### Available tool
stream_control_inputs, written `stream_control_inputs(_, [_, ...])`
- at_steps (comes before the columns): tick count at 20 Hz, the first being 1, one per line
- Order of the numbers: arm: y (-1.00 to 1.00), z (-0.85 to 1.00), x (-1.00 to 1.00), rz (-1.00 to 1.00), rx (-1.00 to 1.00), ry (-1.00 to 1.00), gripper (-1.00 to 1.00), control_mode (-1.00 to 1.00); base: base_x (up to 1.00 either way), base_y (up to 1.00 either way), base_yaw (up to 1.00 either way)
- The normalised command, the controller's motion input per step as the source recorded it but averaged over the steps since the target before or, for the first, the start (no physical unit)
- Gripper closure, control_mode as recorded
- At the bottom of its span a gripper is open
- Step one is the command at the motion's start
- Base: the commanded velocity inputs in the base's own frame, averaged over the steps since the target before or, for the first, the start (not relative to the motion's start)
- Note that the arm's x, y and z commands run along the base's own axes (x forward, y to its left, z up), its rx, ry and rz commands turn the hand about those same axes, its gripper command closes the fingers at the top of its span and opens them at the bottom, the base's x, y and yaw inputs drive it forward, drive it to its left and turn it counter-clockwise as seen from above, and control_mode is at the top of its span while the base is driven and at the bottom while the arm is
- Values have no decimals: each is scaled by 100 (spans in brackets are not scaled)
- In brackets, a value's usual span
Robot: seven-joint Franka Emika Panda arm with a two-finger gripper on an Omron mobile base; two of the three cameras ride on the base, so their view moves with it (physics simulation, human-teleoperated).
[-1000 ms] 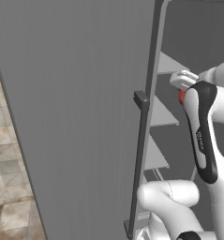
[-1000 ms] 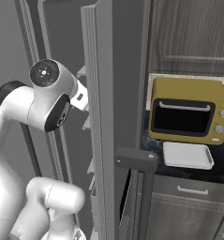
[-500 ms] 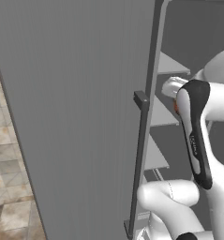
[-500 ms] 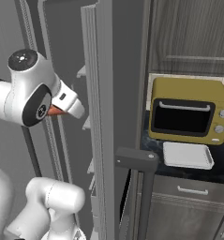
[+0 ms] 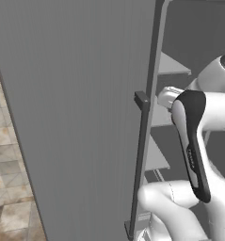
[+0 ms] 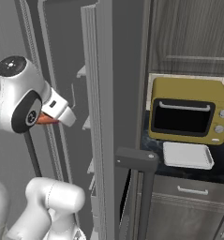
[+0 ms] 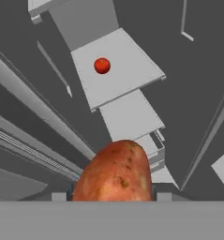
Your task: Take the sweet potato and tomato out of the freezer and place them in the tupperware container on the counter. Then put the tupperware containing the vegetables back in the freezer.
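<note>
As the arm swung back out of the freezer [image 5: 85, 117], its wrist had sunk slightly toward the door handle in the left base view; from the right, the gripper [image 6: 55, 119] carried an orange sliver, well left of the tupperware container [image 6: 187, 155]; the hand view showed the jaws clamped on the sweet potato [image 7: 115, 173], the tomato [image 7: 102, 65] left on its shelf; one vegetable retrieved.

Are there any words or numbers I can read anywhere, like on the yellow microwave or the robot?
None can be read.
Boxy mustard-yellow microwave: two round knobs, no letters or numbers showing.
White robot arm's dark band: small pale markings, too blurred to read.
Flat white rectangular tupperware tray: plain, no label.
</note>
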Motion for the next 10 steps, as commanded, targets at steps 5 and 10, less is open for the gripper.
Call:
stream_control_inputs(5, [0, 0, 0, 0, 0, 0, 100, 100, -93, 36, 0])
stream_control_inputs(10, [0, 0, 0, 0, 0, 0, 100, 100, -100, 57, -5])
